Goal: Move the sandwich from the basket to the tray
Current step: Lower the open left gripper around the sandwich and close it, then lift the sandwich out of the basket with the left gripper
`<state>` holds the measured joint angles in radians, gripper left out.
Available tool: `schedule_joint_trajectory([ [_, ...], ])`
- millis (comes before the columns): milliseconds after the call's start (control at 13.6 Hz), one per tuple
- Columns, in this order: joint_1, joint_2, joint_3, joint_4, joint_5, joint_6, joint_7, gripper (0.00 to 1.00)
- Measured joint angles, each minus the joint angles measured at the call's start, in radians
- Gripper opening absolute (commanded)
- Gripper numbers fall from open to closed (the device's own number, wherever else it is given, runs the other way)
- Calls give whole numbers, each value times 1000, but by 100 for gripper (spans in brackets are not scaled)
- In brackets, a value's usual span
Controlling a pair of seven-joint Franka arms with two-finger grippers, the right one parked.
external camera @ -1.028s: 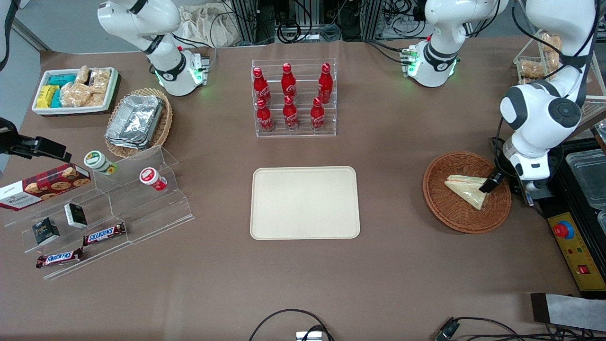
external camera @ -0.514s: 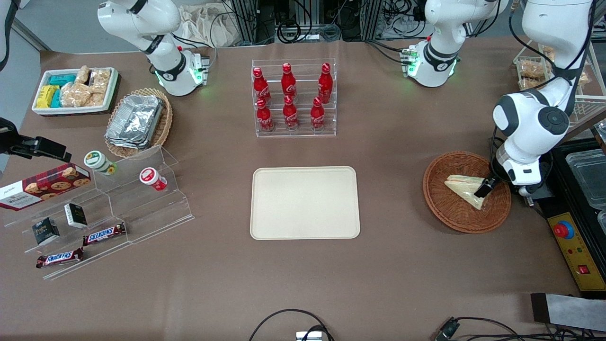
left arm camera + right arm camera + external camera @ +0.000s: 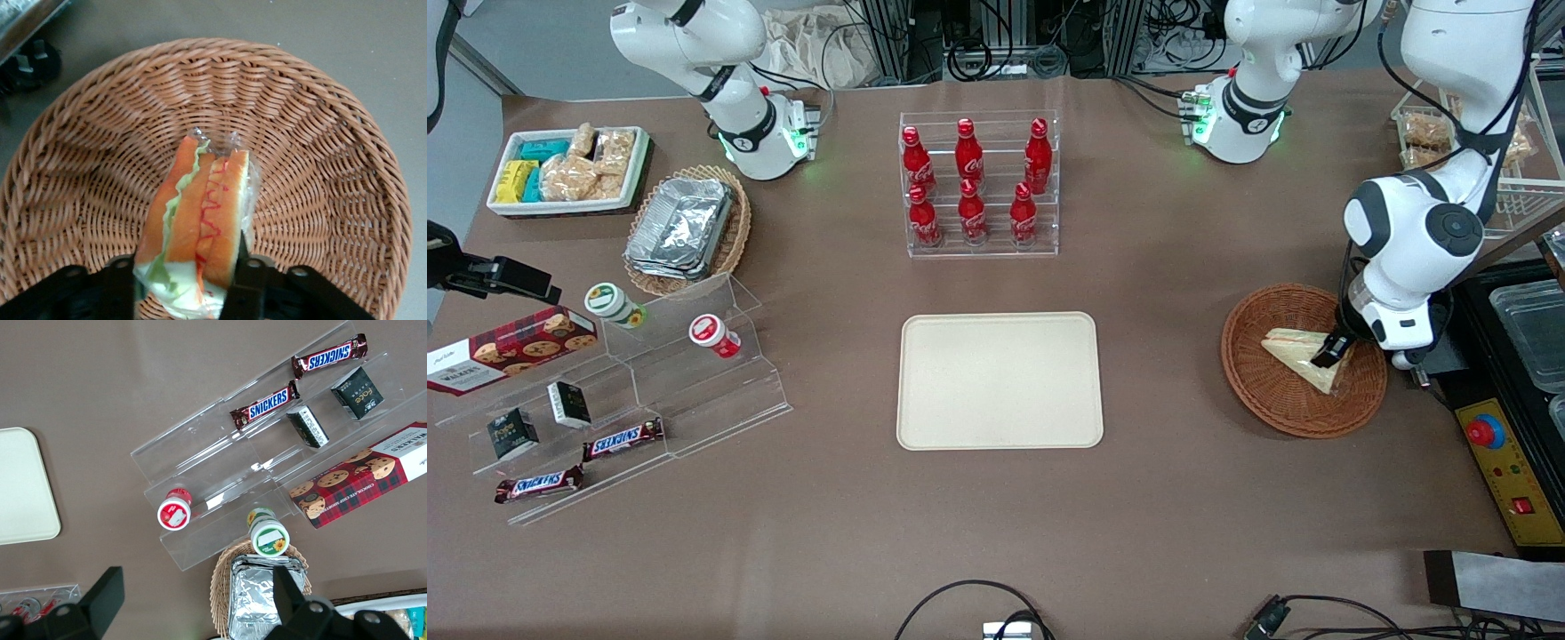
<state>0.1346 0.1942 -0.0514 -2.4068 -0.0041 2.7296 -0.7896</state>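
The sandwich (image 3: 1294,354) is a wrapped triangular wedge lying in the round reddish-brown basket (image 3: 1254,391) at the working arm's end of the table. In the left wrist view the sandwich (image 3: 200,220) shows its orange, red and green edge on the woven basket (image 3: 320,133). My gripper (image 3: 1325,354) is down in the basket at the sandwich's wide end. It is open, with one black finger close on each side of the wedge (image 3: 183,273). The cream-beige tray (image 3: 999,380) lies bare at the table's middle, toward the parked arm from the basket.
A clear rack of red bottles (image 3: 980,187) stands farther from the front camera than the tray. A black and yellow control box with a red button (image 3: 1489,433) sits beside the basket. Acrylic steps with snacks (image 3: 631,391) stand toward the parked arm's end.
My arm has shifted only slightly sideways and the gripper has gone down lower onto the sandwich. The sandwich has not moved.
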Motion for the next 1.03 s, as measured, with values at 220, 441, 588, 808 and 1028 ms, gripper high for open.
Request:
schedule_joint_trajectory([
  [220, -4, -2, 0, 1, 0, 0, -2, 0],
  [441, -8, -5, 0, 4, 0, 0, -1, 0],
  [588, -16, -21, 0, 6, 3, -12, 13, 0],
  [808, -34, -95, -2, 16, 6, -116, 110, 0],
  [1028, -38, -197, -19, 29, 7, -257, 281, 0],
])
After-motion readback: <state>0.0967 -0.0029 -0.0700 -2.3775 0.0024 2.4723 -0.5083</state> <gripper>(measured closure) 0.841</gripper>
